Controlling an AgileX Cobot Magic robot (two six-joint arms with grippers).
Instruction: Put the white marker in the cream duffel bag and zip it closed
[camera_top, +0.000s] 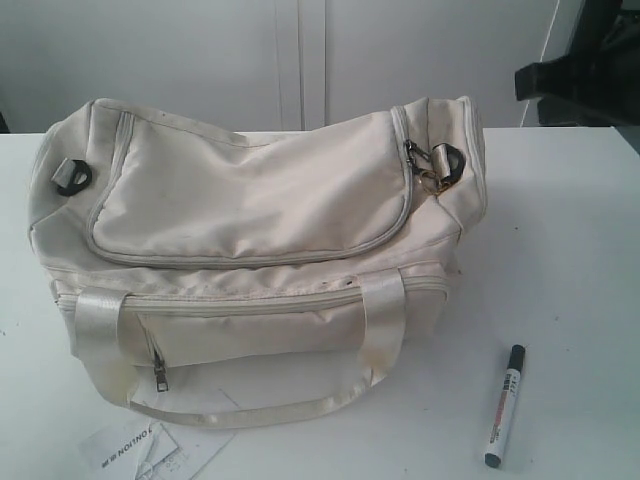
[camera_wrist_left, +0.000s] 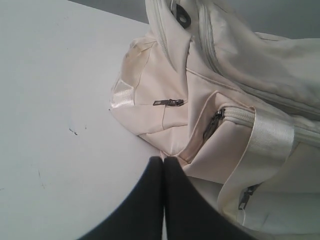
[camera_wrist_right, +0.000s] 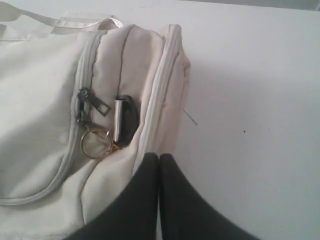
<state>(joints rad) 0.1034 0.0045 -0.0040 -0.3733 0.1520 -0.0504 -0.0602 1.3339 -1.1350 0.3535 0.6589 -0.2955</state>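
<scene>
**A:** Paper tag (camera_top: 140, 455) lies nearest, at the front edge of the cream duffel bag (camera_top: 250, 200), whose top flap is zipped shut.

**B:** Meanwhile the left tool (camera_wrist_left: 162, 160) and the right tool (camera_wrist_right: 158, 157) are pressed together, empty.

**A:** Tugging the zip pulls (camera_top: 412, 155) could drag the soft bag.

**B:** And the white marker (camera_top: 504, 405), lying on the surface (camera_top: 580, 250) right of the bag, might roll when pinched.

Paper tag (camera_top: 150, 452): dark printed lettering, upside down, too blurred to read; white marker (camera_top: 505, 405): red and black print, illegible.
</scene>
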